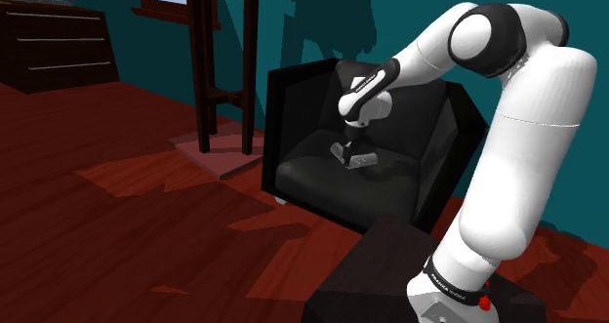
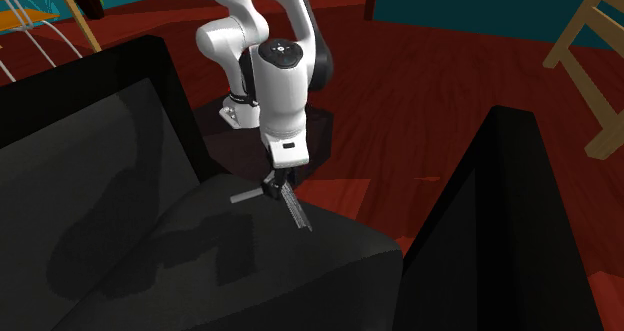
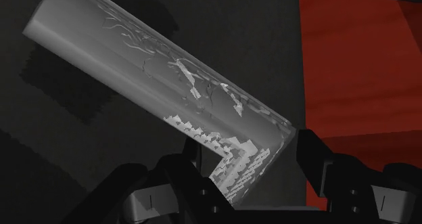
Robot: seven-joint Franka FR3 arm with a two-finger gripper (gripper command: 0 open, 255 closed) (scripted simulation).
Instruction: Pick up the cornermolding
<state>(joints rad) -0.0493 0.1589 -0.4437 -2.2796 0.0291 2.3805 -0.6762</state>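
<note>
over the black armchair [image 1: 312,180] seat | hand [image 3: 247,155] clasps grey cornermolding [image 3: 155,74] end | wrist view: relief pattern; shoulder view: dresser [image 1: 59,43]

- You are looking at the cornermolding [image 1: 357,158] held above the seat of the armchair [image 1: 444,141], one end sitting clasped in the gripper [image 3: 247,148].
- The robot's stand [image 1: 381,267] is sitting just before the armchair.
- A dresser [image 1: 59,43] is standing well apart, at the shoulder view's upper left.

Arm reaches down over black armchair [image 2: 200,269] seat. Gripper [image 2: 277,187] sits at grey cornermolding [image 2: 297,212], which is held above the cushion. Red floor [image 2: 420,69] beyond.
</note>
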